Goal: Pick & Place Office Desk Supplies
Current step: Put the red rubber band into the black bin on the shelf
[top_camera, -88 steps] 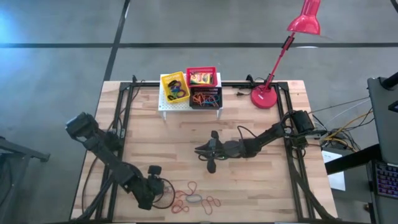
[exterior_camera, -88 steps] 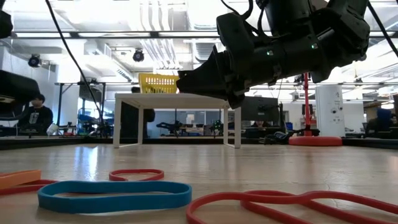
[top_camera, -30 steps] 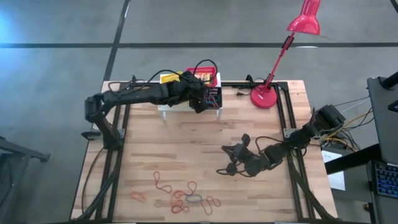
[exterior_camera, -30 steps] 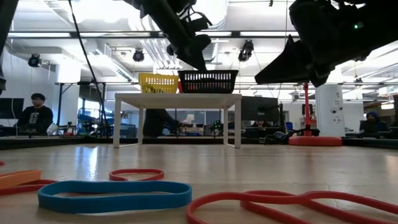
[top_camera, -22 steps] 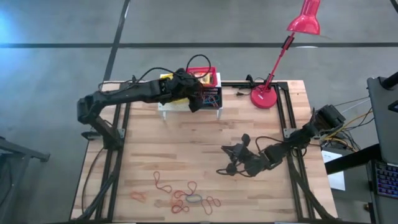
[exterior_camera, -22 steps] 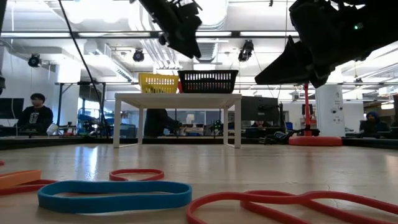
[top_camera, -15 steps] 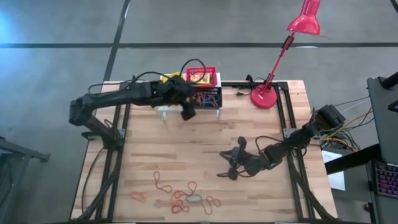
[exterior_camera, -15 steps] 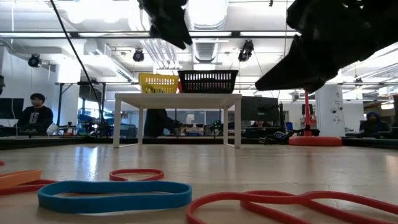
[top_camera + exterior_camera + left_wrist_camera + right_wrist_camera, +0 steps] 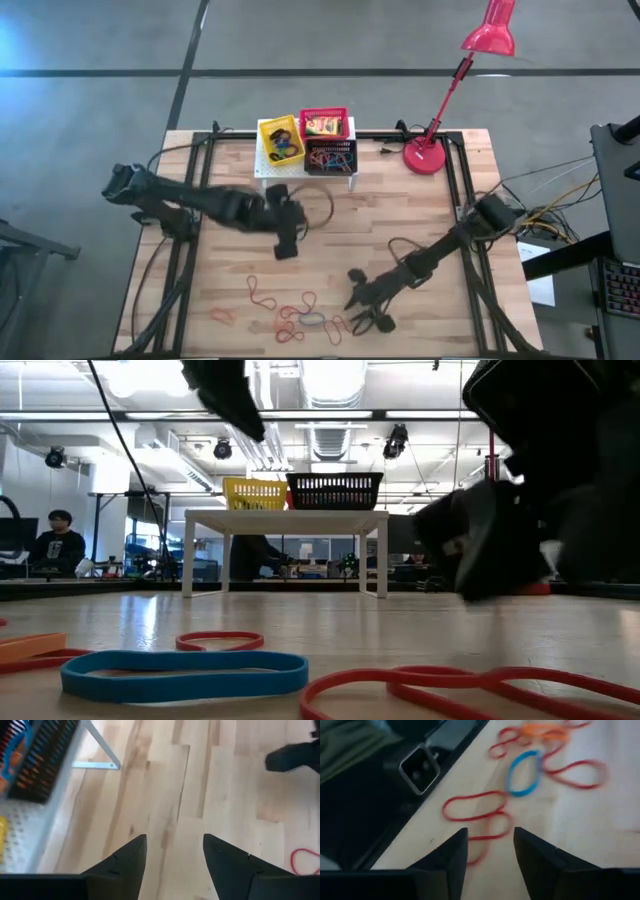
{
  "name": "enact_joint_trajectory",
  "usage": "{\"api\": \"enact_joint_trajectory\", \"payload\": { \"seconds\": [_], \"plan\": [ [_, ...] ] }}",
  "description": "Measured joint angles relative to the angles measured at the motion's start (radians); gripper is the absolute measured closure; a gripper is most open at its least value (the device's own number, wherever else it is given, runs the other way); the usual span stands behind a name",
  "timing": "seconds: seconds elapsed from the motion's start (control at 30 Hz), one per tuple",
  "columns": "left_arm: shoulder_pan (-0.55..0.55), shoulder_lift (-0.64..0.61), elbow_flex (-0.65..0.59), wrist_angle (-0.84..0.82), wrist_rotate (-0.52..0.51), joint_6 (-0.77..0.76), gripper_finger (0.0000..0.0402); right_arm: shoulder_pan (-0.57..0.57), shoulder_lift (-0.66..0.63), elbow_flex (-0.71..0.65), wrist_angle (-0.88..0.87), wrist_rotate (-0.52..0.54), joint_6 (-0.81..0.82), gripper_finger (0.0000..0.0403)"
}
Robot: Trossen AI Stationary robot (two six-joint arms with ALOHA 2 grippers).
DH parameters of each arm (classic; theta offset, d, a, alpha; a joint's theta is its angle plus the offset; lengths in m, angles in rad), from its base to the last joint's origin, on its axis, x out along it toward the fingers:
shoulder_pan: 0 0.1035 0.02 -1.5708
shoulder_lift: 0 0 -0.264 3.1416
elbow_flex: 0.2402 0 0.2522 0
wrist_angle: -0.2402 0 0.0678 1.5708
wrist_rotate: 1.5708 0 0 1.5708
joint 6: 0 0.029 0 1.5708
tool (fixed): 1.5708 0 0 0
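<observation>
Several elastic loops (image 9: 300,315) in red, orange and blue lie flat on the wood near the table's near edge; the low view shows a blue loop (image 9: 185,672) and red loops (image 9: 450,688) close up. My right gripper (image 9: 362,305) hangs low just right of the pile, open and empty, with red loops (image 9: 475,807) and the blue loop (image 9: 522,772) ahead of its fingers (image 9: 450,855). My left gripper (image 9: 285,243) is over the table's middle, open and empty above bare wood (image 9: 175,840).
A white stand (image 9: 305,170) at the far edge carries a yellow basket (image 9: 280,140), a red basket (image 9: 323,123) and a black basket (image 9: 330,157) with loops inside. A red desk lamp (image 9: 425,150) stands at the far right. Bare wood lies between the stand and the loops.
My left gripper has left the baskets at the far edge and swung toward the table's middle and near side. My right gripper has dropped and moved toward the near edge, turning toward the pile of loops. The loops have stayed where they were.
</observation>
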Motion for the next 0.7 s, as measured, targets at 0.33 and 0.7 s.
{"api": "enact_joint_trajectory", "payload": {
  "seconds": [0.33, 0.7],
  "plan": [
    [-0.211, 0.0, -0.303, 0.428, -0.147, -0.19, 0.0212, 0.025, 0.052, 0.167, -0.312, 0.062, -0.149, 0.0238],
    [-0.25, -0.004, -0.433, 0.627, -0.159, -0.215, 0.0212, 0.058, 0.045, 0.283, -0.664, 0.266, -0.197, 0.0382]
  ]
}}
